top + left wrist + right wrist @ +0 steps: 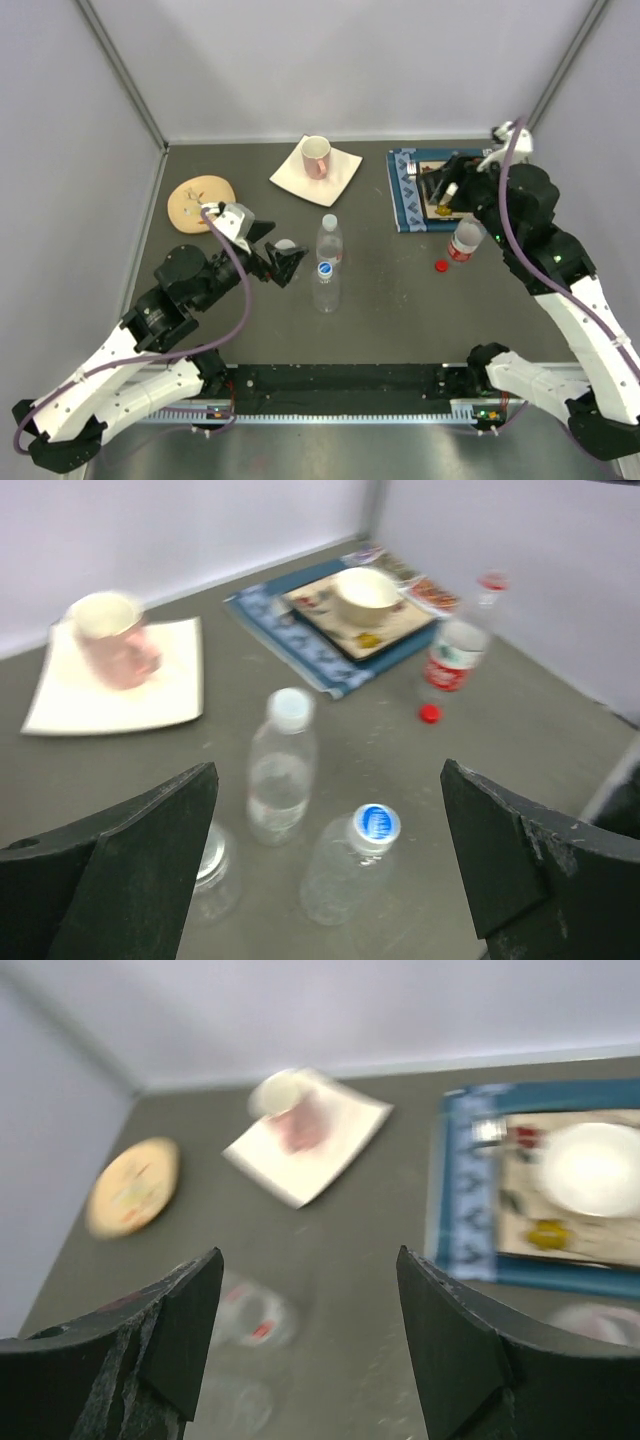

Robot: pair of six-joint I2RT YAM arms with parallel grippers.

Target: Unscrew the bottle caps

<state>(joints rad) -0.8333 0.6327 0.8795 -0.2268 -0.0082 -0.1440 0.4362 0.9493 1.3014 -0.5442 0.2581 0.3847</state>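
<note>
Four bottles stand on the table. Three are bunched at centre: white-cap bottle (329, 243), blue-cap bottle (325, 288) just near of it, squat bottle (287, 246) to their left; all three are capped. The red-label bottle (464, 242) stands to the right, well apart. The red cap (441, 266) lies on the table just beside it, near-left. Left gripper (283, 265) is high above the squat bottle, jaws spread, holding nothing. Right gripper (308, 1260) is over the blue mat (402, 190), far of the red-label bottle, jaws spread, empty. Bowl (365, 595) sits on the mat. Mug (316, 156) is on a white plate (345, 175), far centre. Tan disc (195, 203) lies far left.
</note>
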